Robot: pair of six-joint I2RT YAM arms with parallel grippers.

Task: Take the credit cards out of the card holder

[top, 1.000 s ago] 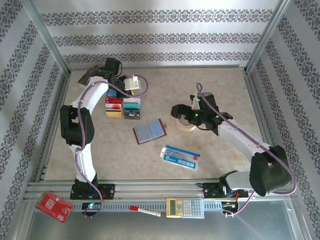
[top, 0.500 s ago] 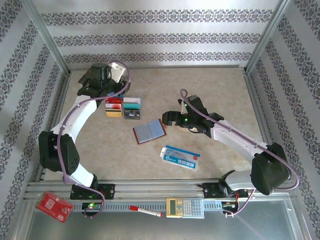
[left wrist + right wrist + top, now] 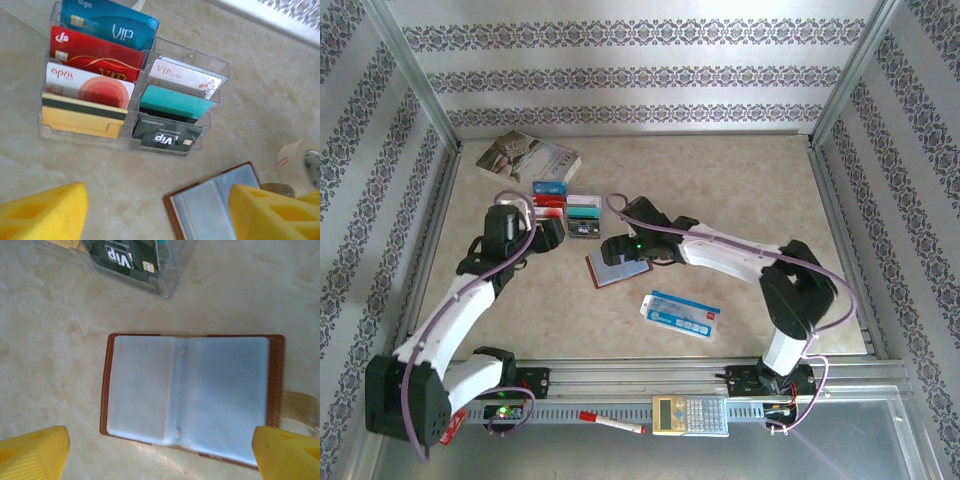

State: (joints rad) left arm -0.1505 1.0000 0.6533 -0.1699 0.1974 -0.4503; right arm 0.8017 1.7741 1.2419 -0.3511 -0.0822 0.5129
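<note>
Patterned wallpaper (image 3: pixel 640 75) encloses a beige marbled tabletop (image 3: pixel 750 180). A paperback book (image 3: pixel 528 157) lies at the far left corner, and a long blue-and-white flat packet (image 3: pixel 681 313) lies near the front. Neither belongs to the task.

The reddish-brown leather card holder (image 3: pixel 190 390) lies open and flat near the table centre. Its clear sleeves face up, which presents the pockets for access from above. The right gripper (image 3: pixel 161 435) hovers directly over it, yellow fingers spread wide to either side and holding nothing. This pose suggests it is placed to inspect or pin the holder. The left gripper (image 3: pixel 157 200) hangs near one corner of the holder, its fingers likewise spread and empty.

The assorted plastic credit cards (image 3: pixel 95 55) stand upright in a clear tiered acrylic rack (image 3: pixel 215 67) just beyond the holder. The tiers are stepped so that each card's upper part is readable.

Limits of observation:
- The sleeves are cloudy and look empty, but a card behind them cannot be ruled out.
- Each tier hides the lower part of the card behind it.
- A beige tape roll (image 3: pixel 300 160) is cut off at the frame edge.
</note>
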